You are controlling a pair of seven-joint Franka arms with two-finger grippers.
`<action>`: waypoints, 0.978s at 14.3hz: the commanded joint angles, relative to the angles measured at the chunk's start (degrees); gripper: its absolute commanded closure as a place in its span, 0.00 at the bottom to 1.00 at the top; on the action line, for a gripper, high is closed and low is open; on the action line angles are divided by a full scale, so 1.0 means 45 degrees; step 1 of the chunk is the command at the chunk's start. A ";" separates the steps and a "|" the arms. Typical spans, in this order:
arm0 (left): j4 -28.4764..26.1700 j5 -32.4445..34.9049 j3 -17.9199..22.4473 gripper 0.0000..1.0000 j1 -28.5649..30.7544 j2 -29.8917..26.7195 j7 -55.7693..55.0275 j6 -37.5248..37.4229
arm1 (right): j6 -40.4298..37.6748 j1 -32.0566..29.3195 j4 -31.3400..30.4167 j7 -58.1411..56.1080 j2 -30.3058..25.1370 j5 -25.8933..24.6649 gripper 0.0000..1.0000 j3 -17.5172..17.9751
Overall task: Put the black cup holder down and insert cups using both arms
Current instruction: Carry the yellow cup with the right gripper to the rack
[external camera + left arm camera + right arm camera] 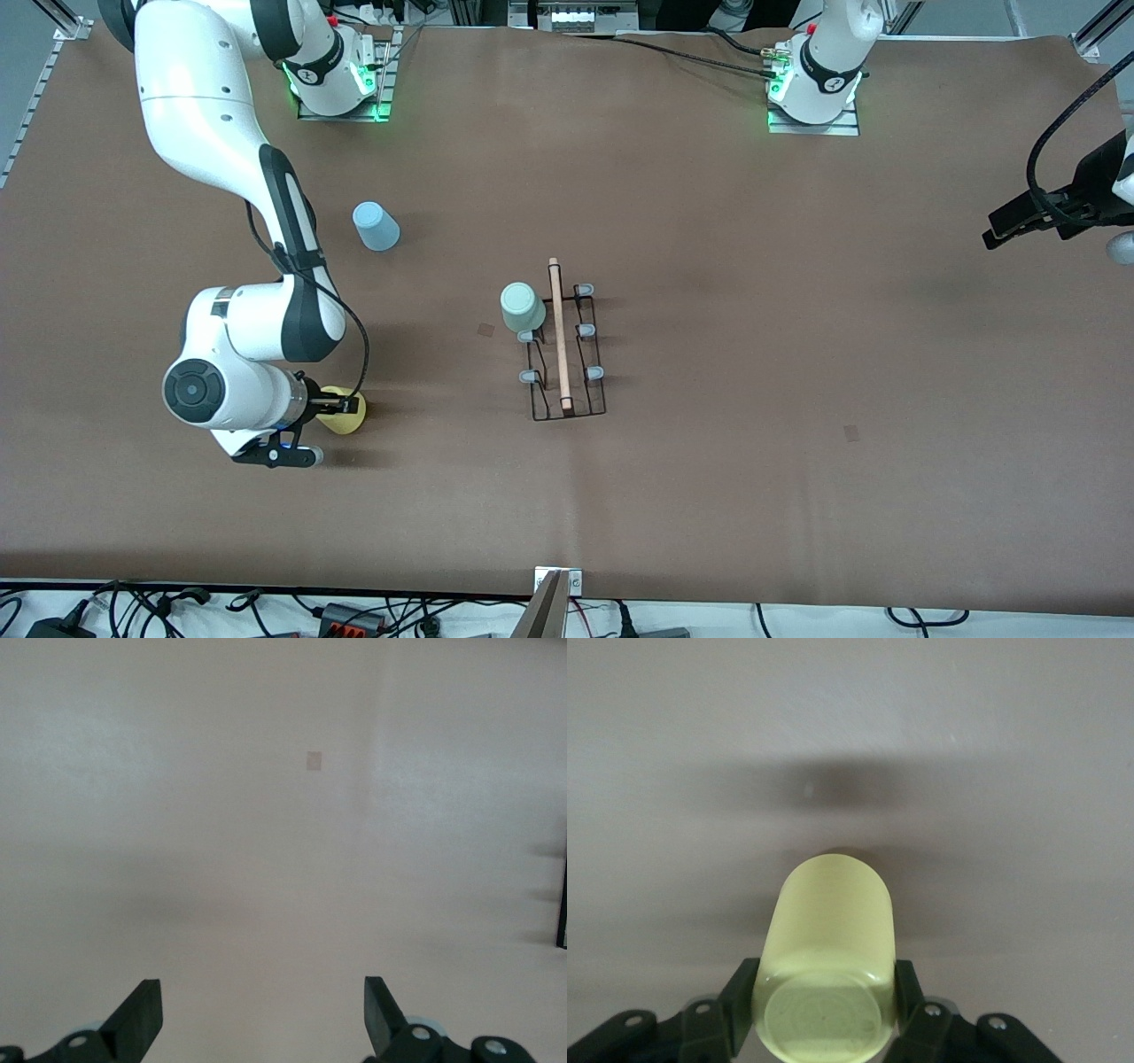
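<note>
Yellow cup (826, 966) is clamped base-first in the right pincer (824, 992), low over the bench (709, 221) toward the right arm's end; lift cleanly, then lower it mouth-down onto a free peg of the black cup holder (567, 354) mid-bench. Left pincer (263, 1014) waits, gaping, empty.

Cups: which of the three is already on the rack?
The mint green cup, upside down on a peg of the rack. The blue cup stands alone on the table; the yellow cup is in the right gripper.
</note>
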 commanded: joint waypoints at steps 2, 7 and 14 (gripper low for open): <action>0.0425 -0.0211 0.0091 0.00 0.0117 0.0164 0.0975 -0.0173 | -0.1542 0.0176 0.1314 -0.0077 -0.0687 0.0099 0.76 0.0701; 0.0425 -0.0211 0.0013 0.00 0.0508 0.0184 0.1073 -0.0192 | -0.1448 0.1111 0.1509 0.2422 -0.1373 0.0041 0.76 0.1779; 0.0425 -0.0250 -0.0007 0.00 0.0684 0.0223 0.1073 -0.0173 | 0.0542 0.2812 0.1491 0.4319 -0.1296 0.0060 0.75 0.1799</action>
